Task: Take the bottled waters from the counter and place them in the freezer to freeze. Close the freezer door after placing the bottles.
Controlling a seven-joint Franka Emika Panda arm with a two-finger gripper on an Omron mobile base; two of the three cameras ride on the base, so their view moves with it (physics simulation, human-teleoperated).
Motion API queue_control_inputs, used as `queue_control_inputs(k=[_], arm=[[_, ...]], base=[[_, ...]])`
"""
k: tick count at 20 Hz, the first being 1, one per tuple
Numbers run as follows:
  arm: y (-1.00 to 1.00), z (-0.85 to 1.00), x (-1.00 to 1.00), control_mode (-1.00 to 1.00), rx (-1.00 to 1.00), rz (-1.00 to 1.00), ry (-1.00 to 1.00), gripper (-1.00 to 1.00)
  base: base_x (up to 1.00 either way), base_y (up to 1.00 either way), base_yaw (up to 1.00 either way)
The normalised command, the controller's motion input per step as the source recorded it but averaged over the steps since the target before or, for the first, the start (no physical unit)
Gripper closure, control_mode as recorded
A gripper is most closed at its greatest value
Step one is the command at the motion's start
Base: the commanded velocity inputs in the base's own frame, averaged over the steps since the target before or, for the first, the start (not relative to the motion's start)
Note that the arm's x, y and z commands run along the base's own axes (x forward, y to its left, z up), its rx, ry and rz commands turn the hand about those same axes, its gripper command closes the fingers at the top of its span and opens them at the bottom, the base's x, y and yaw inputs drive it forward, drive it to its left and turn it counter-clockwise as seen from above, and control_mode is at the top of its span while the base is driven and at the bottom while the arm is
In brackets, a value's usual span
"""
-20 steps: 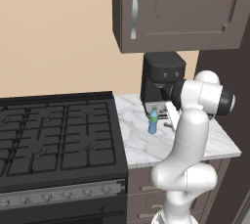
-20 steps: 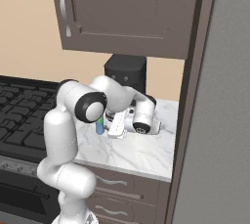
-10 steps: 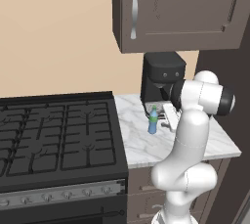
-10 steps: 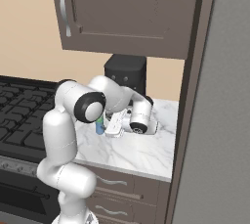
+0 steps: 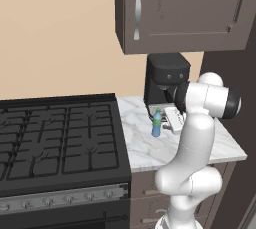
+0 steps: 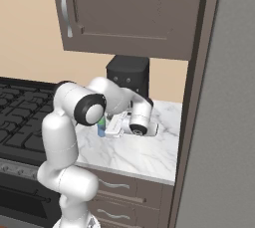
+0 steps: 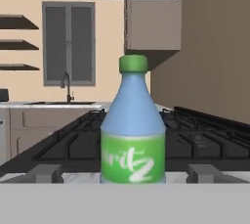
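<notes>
Black gas stove (image 5: 57,140) at the left, not part of the job. Just to its right, on the white marble tabletop (image 5: 220,145), standing upright: a blue water bottle (image 5: 156,123) with a green cap and a green label, near the stove edge and in front of a black coffee machine (image 5: 166,80) at the far wall. In the right base view the same blue water bottle (image 6: 101,126) partly hidden behind the arm. Only this one bottle recognisable; no second bottle to make out.

Further right, the gripper (image 5: 166,121) held level, pointing left toward the bottle and just beside it. Jaws wide open, holding nothing; in the hand view the blue water bottle (image 7: 133,130) centred straight ahead, with a dark finger tip (image 7: 44,173) low at each side and apart from the label. Whether the tips already reach past the bottle sides: not possible to tell.

At the far right, a tall grey panel (image 6: 224,122), probably the freezer side; door and handles out of sight.

Step in hand, as a judgement: approach for the first pick, grasp not yet made. Next move probably: advance a little more along the same line so the bottle body sits between the jaws, then close on the label part, lift straight up, keep clear of the coffee machine. Afterwards turn toward the freezer at the right.
</notes>
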Motion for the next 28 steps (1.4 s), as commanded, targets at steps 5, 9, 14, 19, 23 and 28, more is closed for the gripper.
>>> queue_control_inputs(k=[5,9,14,19,23,28], arm=[[0.12,0.0,0.0,-1.0,0.0,0.0,0.0,-1.0],[0.08,0.0,0.0,-1.0,0.0,0.0,0.0,-1.0],[0.08,0.0,0.0,-1.0,0.0,0.0,0.0,-1.0],[0.15,0.0,0.0,-1.0,0.0,0.0,0.0,-1.0],[0.12,0.0,0.0,-1.0,0.0,0.0,0.0,-1.0],[0.01,0.0,0.0,-1.0,0.0,0.0,0.0,1.0]], base=[[0.0,0.0,0.0],[0.0,0.0,0.0],[0.0,0.0,0.0],[0.0,0.0,0.0],[0.0,0.0,0.0],[0.0,0.0,0.0]])
